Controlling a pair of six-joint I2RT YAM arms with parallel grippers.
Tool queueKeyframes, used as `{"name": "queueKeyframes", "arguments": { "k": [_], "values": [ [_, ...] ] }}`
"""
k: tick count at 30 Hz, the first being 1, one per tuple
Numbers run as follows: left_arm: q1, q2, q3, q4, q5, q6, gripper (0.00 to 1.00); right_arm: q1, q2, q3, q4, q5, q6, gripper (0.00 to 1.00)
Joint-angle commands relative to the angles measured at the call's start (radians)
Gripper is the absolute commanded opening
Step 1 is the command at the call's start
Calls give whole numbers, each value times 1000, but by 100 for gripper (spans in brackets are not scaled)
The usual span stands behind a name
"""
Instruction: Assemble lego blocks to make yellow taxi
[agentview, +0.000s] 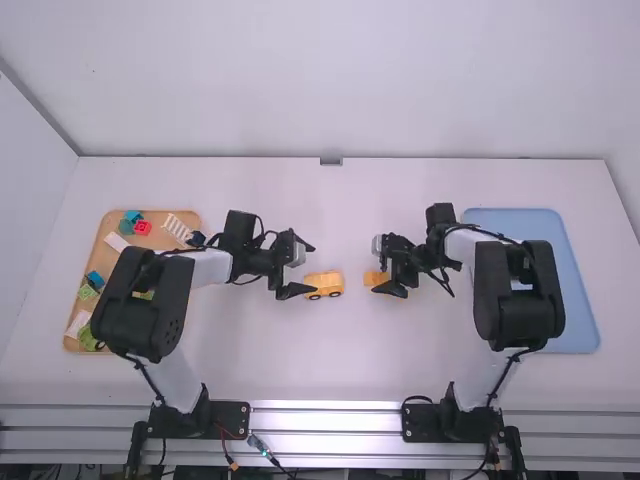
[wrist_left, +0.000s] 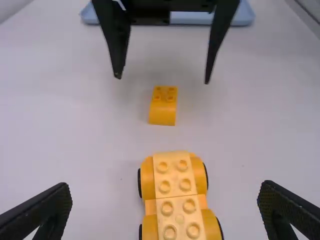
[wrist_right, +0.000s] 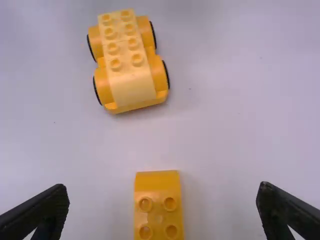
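A yellow car body (agentview: 324, 285) on dark wheels stands mid-table; light yellow studded bricks cover its top in the left wrist view (wrist_left: 175, 200). My left gripper (agentview: 301, 270) is open at the car's left end, its fingers (wrist_left: 40, 212) wide apart. To the right lies a small orange-yellow brick (agentview: 376, 278) with a curved end, apart from the car; the right wrist view shows the brick (wrist_right: 158, 207) studs up. My right gripper (agentview: 384, 268) is over this brick, open, its fingertips (wrist_right: 161, 197) on either side without touching it.
At the left, a wooden tray (agentview: 158, 236) holds several loose blocks, among them red, teal, blue and green ones and a white ladder-like piece. A blue tray (agentview: 575, 300) lies at the right, partly under the right arm. Bare white table (agentview: 340, 370) spreads in front of the car.
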Motion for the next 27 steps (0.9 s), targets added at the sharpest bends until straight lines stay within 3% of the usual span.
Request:
{"name": "queueKeyframes", "arguments": {
  "k": [1,6,13,17,20,22,27],
  "values": [
    [-4,39,-7,24,17,-60,99,-25,18,-54,39,-101,-21,99],
    [-3,58,-7,17,40,-48,99,-47,33,-126,162,-119,-21,99],
    [-11,58,-24,-2,29,-36,99,-47,113,-129,285,-142,50,93],
    [-11,58,-71,42,29,27,99,-65,159,-81,211,-177,-3,90],
    [-11,58,-118,143,-19,-39,99,-72,168,-50,113,-169,-87,79],
    [-11,58,-147,212,-36,-78,98,-72,169,-46,105,-166,-88,72],
    [-11,58,-201,329,-40,-112,99,-72,178,-48,131,-163,-69,65]
  ]
}}
